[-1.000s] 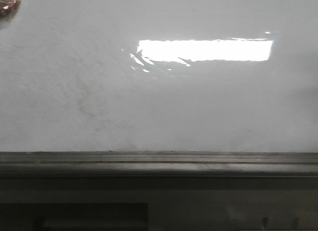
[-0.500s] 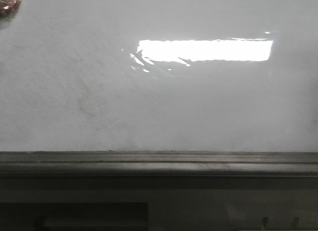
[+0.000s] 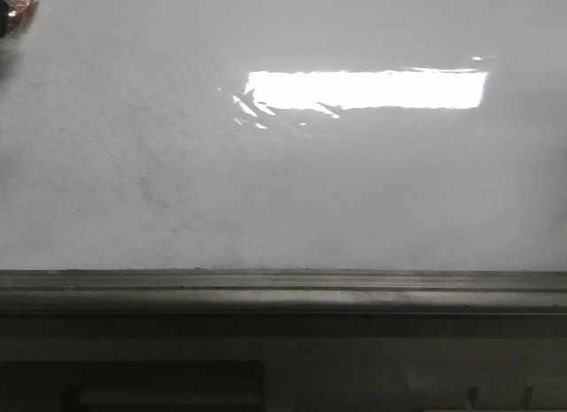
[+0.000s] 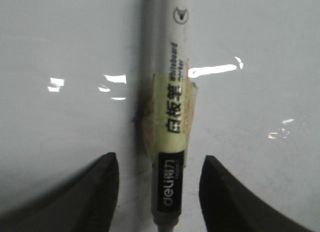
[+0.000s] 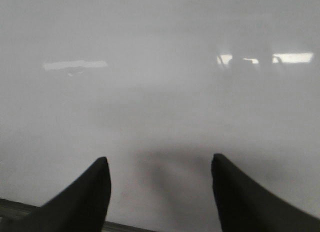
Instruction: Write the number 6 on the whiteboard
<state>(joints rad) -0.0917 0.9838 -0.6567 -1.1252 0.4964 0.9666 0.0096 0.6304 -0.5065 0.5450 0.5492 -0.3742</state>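
- Little changed against the earlier front pictures: same whiteboard (image 3: 292, 190), same bright glare (image 3: 368, 89), same grey ledge (image 3: 283, 292) along its near edge.
- Only shift seen at the top left corner of the front view: a dark tip now showing at the frame edge, beside a small reddish-brown rounded thing (image 3: 16, 4) that stays about where it was; cut by the frame, too little visible to name.
- No dark line of a number 6 to be made out on the board in any current view; only faint grey smudges on the left part in the front view.
- Left gripper (image 4: 159, 192): dark fingers (image 4: 102, 187) spread wide, standing clear of the marker (image 4: 170, 117) on both sides, so not clamped on it.
- Marker lying lengthwise between those fingers over the white surface, white barrel with printed lettering, a black band near the fingers, a yellowish wrap of tape (image 4: 170, 112) around its middle.
- Marker's far end cut off by the frame edge; near end running out of the picture too, so cap or tip not to be told.
- Hard to tell whether the marker touches the board or is carried by something out of view.
- Right gripper (image 5: 160, 192): fingers (image 5: 95, 192) apart, nothing between them, only blurred white board behind.
- Right wrist picture hazy overall; a strip of the ledge just visible at the corner beside one finger, dim reflections farther off too vague to name.
- Of the arms, only a dark bit of the left gripper visible in the front view.
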